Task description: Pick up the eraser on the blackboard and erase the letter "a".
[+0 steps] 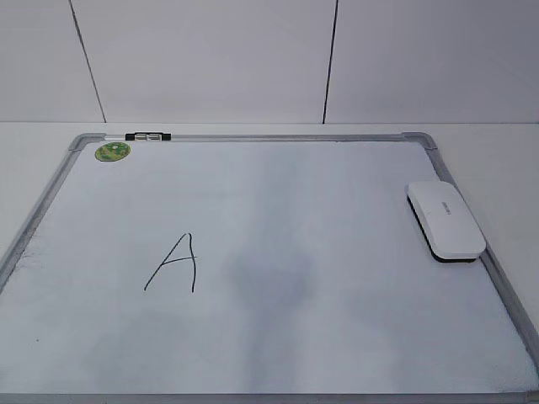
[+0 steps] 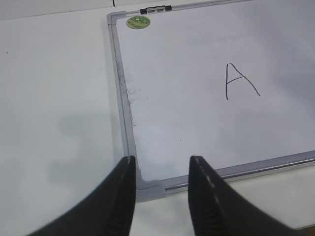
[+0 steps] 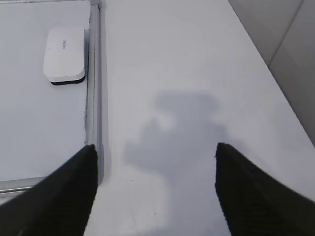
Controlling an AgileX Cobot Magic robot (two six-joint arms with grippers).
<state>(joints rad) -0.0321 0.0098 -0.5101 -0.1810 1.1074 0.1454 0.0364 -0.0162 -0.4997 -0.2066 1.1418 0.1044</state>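
Observation:
The white eraser (image 1: 446,220) lies flat on the whiteboard (image 1: 337,210) at its right edge; it also shows in the right wrist view (image 3: 64,54). The board is a white dry-erase board with a grey frame. The only writing on it is a large angular capital "A" (image 1: 174,263), which also shows in the left wrist view (image 2: 240,81). No small cursive "a" is in view. My left gripper (image 2: 162,160) is open and empty above the board's near left corner (image 2: 147,189). My right gripper (image 3: 155,146) is open and empty over the table, right of the board's frame (image 3: 93,98). Neither gripper shows in the exterior view.
A green round sticker (image 1: 112,151) sits in the board's far left corner. A small black clip (image 1: 147,136) sits on the far frame. White table (image 3: 197,73) surrounds the board. A tiled wall (image 1: 253,59) stands behind. Grey smudges mark the board's left edge (image 2: 130,93).

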